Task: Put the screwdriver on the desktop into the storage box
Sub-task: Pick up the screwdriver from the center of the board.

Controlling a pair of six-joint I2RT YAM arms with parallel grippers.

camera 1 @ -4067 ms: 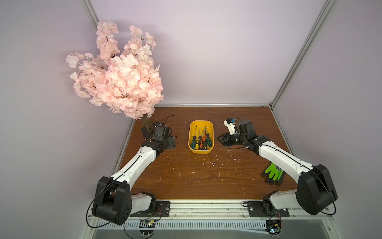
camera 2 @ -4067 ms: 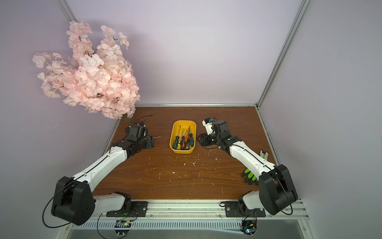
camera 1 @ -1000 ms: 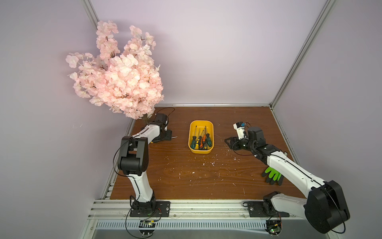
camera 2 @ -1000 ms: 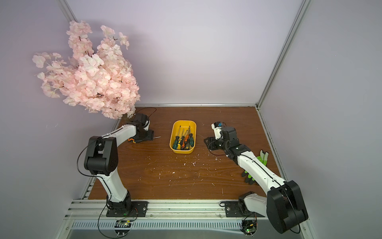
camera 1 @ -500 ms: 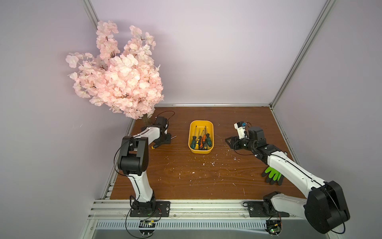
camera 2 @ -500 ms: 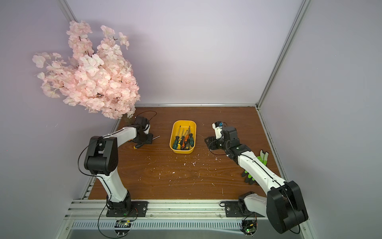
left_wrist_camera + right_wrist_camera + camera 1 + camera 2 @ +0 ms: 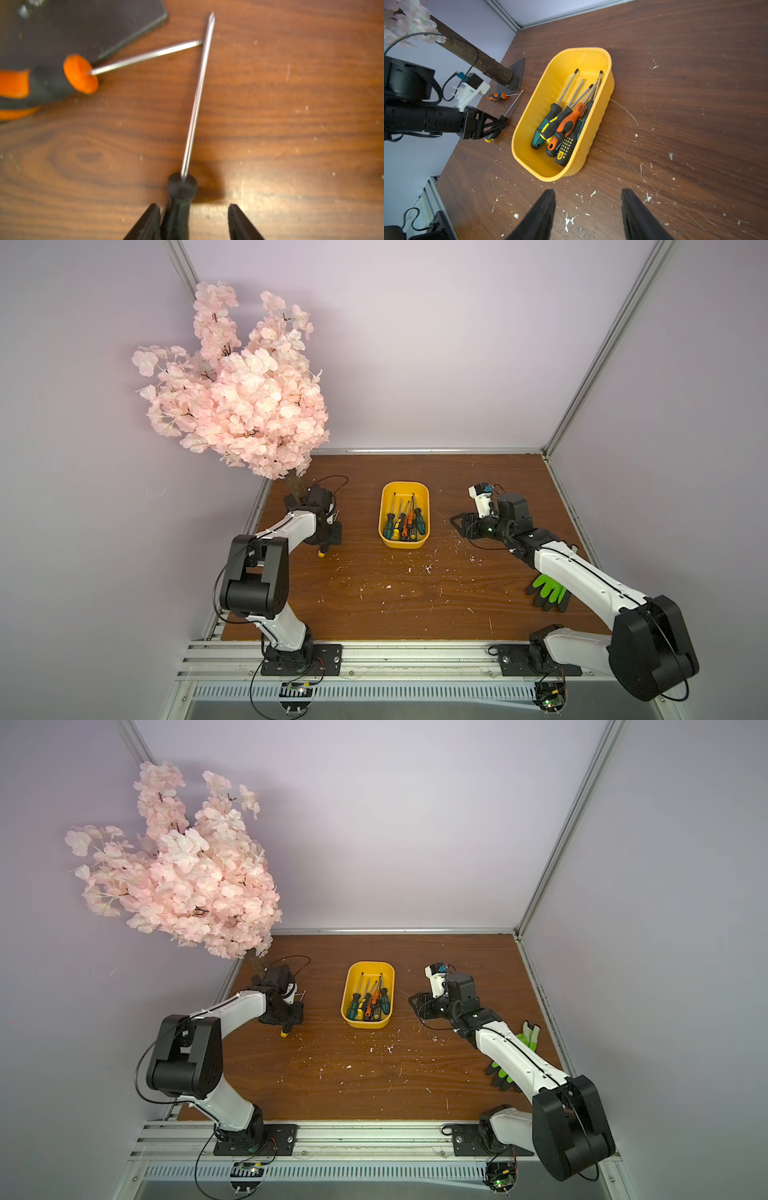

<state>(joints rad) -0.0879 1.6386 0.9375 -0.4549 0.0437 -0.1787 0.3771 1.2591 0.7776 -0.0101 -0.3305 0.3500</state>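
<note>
Closing in since before, left pincer point(image 7: 193, 207) straddles the screwdriver point(image 7: 180, 193) handle.

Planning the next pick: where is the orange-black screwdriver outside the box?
In the right wrist view the orange-black screwdriver lies on the desktop, left of the storage box, beside the tree's base plate.

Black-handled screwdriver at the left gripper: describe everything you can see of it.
The screwdriver has a black, plastic-looking handle with a yellow end cap and a long, thin, bright steel shaft ending in a pointed cross-type tip. It appears to lie flat on the desktop, its handle between the fingers of the open left gripper: one finger touches it, the other stands off. Near its tip, the shaft meets or nearly meets the tip of the orange screwdriver beside the tree's base plate.
</note>
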